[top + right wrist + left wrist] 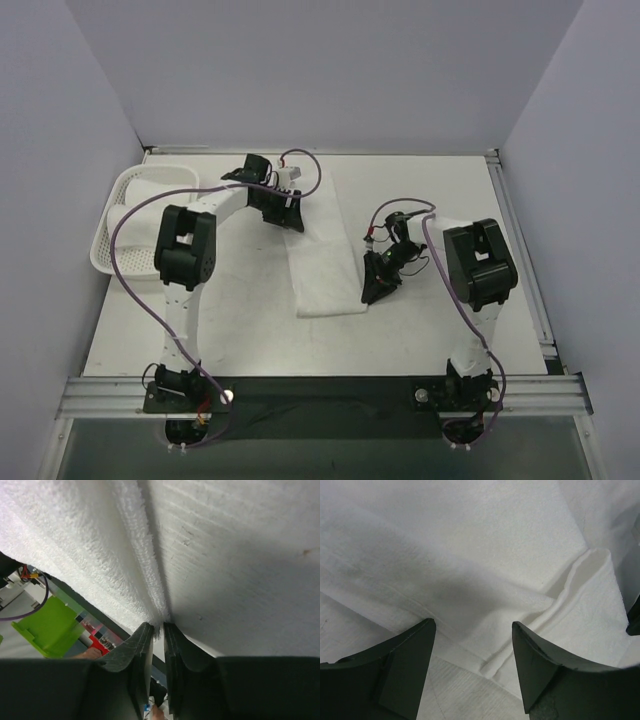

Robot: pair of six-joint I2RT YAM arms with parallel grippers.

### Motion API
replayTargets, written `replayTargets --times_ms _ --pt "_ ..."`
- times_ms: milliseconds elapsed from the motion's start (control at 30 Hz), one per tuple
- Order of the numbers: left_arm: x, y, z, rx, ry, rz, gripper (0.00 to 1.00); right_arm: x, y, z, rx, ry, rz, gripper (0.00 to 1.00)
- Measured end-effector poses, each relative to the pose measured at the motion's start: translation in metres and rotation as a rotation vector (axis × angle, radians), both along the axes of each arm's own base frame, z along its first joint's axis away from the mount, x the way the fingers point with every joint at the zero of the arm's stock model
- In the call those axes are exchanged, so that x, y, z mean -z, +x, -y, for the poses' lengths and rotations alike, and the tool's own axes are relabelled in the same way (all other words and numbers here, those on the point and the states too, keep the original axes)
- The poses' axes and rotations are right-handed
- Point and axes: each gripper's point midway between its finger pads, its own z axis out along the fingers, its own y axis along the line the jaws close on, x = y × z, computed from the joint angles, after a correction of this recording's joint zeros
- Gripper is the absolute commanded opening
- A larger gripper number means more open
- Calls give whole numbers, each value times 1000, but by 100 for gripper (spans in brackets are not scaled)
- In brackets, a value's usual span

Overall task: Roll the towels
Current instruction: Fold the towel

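Though nothing is rolled yet, one towel (320, 270) lies spread as a long strip up the middle of the table (400, 340).

Item: towel. White terry, flat along most of its length, with the far end rumpled into a soft fold.

Item: right gripper (157, 639). It sits at the strip's near right edge, jaws just opening at the thin hem.

Item: left gripper (475, 670). It hangs over the left edge, about midway along the strip, jaws spread wide above the fold, grasping nothing.

Item: basket (110, 258). White lattice, far left, with what looks like two more towels (138, 205) inside.

Hazards, as I judge them from where I stand:
- If the right jaws pinch only the very edge of the hem, a pull could slip it free, or drag the whole strip askew instead of turning it over.
- If one end is gripped and the other loose, a roll may start crooked and taper into a cone.
- If the left fingers close on the rumple, they may catch a single layer and carry the crease into the roll.
- The purple cable (125, 275) passes close by the basket and might snag it.
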Motion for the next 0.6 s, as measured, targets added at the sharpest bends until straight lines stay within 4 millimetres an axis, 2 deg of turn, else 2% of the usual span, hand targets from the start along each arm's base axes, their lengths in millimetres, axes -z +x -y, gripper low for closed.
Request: replayTargets --times_ms 33,100,200,300,400,467,500,567,600 --pt "-2 -3 1 12 -10 3 77 -1 -1 0 -4 -2 0 25" --pt "-5 -8 0 35 -17 23 82 -4 -3 1 -10 -6 1 25" --pt "-15 -30 -8 72 -5 47 86 -19 -3 3 -22 -3 36 25" --pt "-52 -51 -18 132 5 163 86 -48 8 4 -25 13 133 25" --pt "-105 -75 -24 222 33 379 84 -81 33 -1 -24 37 267 24" --pt "-135 -103 -19 309 57 519 83 -100 53 -7 -19 56 345 23" --pt "-147 -121 -10 377 70 596 82 -107 62 -10 -14 65 372 22" --pt "-153 -158 11 512 85 681 79 -116 79 -17 -6 79 407 22" --pt "-148 -175 22 580 103 705 78 -118 87 -21 2 89 415 21"
